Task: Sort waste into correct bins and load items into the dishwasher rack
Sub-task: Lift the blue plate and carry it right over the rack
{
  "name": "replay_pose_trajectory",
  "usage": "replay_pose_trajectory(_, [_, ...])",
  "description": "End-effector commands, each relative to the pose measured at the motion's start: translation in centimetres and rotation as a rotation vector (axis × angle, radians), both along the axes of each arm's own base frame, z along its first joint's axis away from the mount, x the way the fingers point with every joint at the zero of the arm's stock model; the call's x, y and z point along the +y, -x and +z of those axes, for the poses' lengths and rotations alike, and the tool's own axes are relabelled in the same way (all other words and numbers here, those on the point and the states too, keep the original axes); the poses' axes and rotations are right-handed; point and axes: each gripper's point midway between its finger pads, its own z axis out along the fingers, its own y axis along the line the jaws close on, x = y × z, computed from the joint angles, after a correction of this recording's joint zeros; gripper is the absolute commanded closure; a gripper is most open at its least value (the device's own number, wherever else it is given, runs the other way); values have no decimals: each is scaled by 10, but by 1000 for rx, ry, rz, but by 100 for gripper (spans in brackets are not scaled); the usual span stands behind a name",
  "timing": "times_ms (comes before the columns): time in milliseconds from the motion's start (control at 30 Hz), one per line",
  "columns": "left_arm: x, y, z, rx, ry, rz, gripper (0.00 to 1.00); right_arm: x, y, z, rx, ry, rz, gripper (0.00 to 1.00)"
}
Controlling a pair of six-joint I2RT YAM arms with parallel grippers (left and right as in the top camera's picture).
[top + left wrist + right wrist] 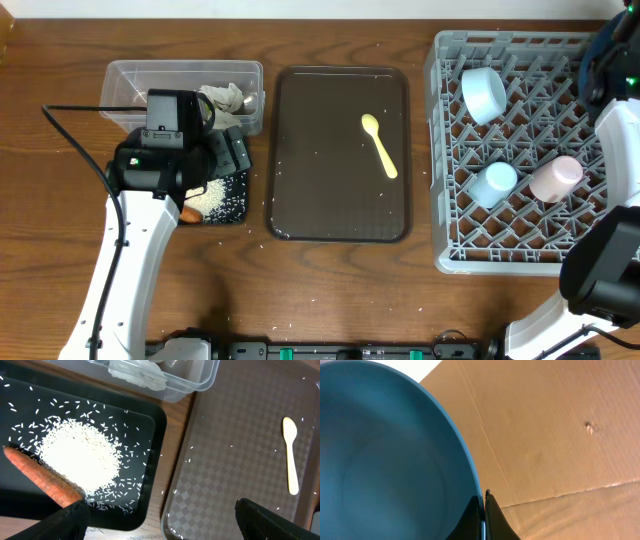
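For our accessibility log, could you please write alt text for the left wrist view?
A heap of white rice and a carrot piece lie in a black tray, seen past the open left gripper. A clear tub sits behind it; a yellow spoon lies on the brown tray to the right.

One blue bowl (pixel 380 460), one white bowl (pixel 483 93), two cups (pixel 493 183) (pixel 555 177), one spoon (pixel 379 145).
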Motion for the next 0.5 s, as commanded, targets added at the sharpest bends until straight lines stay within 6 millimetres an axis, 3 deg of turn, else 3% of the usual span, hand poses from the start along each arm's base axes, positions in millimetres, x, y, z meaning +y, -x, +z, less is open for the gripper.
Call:
replay_pose_trajectory(0, [3,-3,2,-3,-6,10,5,-11,-1,3,71,36,47,99])
replay_pose_trajectory(167, [3,-3,2,-3,-6,10,5,-11,-7,-2,121,57,86,99])
replay_pose_trajectory(467, [3,-3,2,-3,-6,10,5,-5,-16,-35,242,55,124,99])
